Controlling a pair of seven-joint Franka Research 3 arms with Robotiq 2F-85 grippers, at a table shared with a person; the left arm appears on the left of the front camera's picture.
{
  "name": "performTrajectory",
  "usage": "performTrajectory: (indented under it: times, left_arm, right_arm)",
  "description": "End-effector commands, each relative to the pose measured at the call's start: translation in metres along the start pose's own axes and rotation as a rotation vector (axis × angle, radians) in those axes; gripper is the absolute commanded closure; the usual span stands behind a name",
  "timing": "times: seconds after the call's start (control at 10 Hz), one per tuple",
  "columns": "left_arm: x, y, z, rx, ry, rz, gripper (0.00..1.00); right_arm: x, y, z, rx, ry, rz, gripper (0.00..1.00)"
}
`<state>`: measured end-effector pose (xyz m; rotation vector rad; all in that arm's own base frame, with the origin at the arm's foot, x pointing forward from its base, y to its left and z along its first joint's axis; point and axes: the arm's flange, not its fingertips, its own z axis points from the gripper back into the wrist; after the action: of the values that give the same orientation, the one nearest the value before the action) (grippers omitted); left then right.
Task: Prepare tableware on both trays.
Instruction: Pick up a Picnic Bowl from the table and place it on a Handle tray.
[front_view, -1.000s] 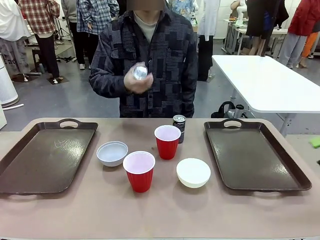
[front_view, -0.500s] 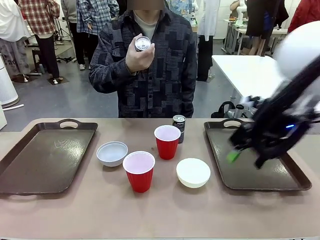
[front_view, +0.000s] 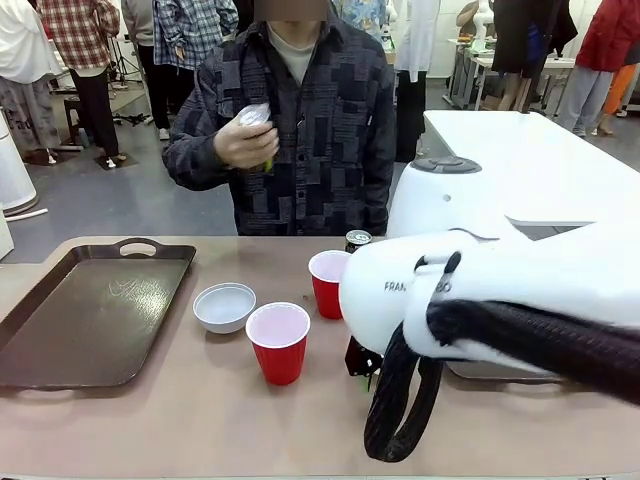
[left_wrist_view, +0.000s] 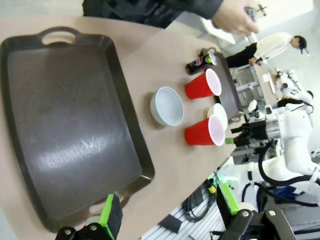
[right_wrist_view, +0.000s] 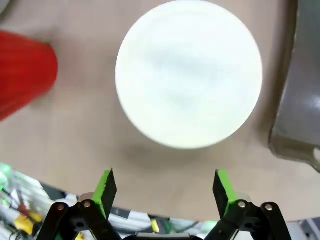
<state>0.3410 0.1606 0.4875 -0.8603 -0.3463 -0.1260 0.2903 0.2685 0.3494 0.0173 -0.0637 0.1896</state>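
Front view: my right arm (front_view: 470, 300) bulks across right half of table. Left tray (front_view: 90, 310) bare. Pale bowl (front_view: 224, 305), front cup (front_view: 278, 342), rear cup (front_view: 328, 282) and black can (front_view: 357, 240) stand mid-table. Person's hand (front_view: 245, 140) holds blurred pale object, likely second can.

Left wrist view: left gripper (left_wrist_view: 169, 209) fingers apart, empty, above near end of left tray.

Right wrist view: right gripper (right_wrist_view: 164, 192) fingers apart, empty. White bowl (right_wrist_view: 189, 74) just ahead of fingertips, beside right tray (right_wrist_view: 295, 100) rim. I judge bowl light, stiff, slick; pinch rim wall, one finger inside.
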Motion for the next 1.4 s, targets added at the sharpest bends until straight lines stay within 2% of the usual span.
performTrajectory:
  times: [0.0, 0.1, 0.2, 0.5, 0.6, 0.8, 1.3]
  left_arm:
    - [0.0, 0.0, 0.002, -0.013, -0.007, -0.007, 0.0]
    - [0.0, 0.0, 0.002, -0.013, -0.007, -0.007, 0.0]
    - [0.0, 0.0, 0.002, -0.013, -0.007, -0.007, 0.0]
    - [0.0, 0.0, 0.002, -0.013, -0.007, -0.007, 0.0]
    - [0.0, 0.0, 0.002, -0.013, -0.007, -0.007, 0.0]
    - [0.0, 0.0, 0.002, -0.013, -0.007, -0.007, 0.0]
    - [0.0, 0.0, 0.002, -0.013, -0.007, -0.007, 0.0]
  right_arm:
    - [0.004, -0.026, -0.005, -0.011, -0.055, -0.063, 0.0]
    - [0.0, -0.03, 0.001, 0.006, -0.017, -0.047, 0.0]
    - [0.008, -0.008, 0.0, -0.005, -0.027, -0.026, 0.0]
    - [0.012, -0.015, 0.001, -0.007, -0.03, -0.04, 0.0]
    - [0.019, -0.017, 0.018, 0.045, -0.104, -0.076, 0.0]
    - [0.037, -0.017, 0.04, 0.054, -0.165, -0.119, 0.0]
    - [0.081, -0.03, 0.016, -0.029, -0.2, -0.264, 0.0]
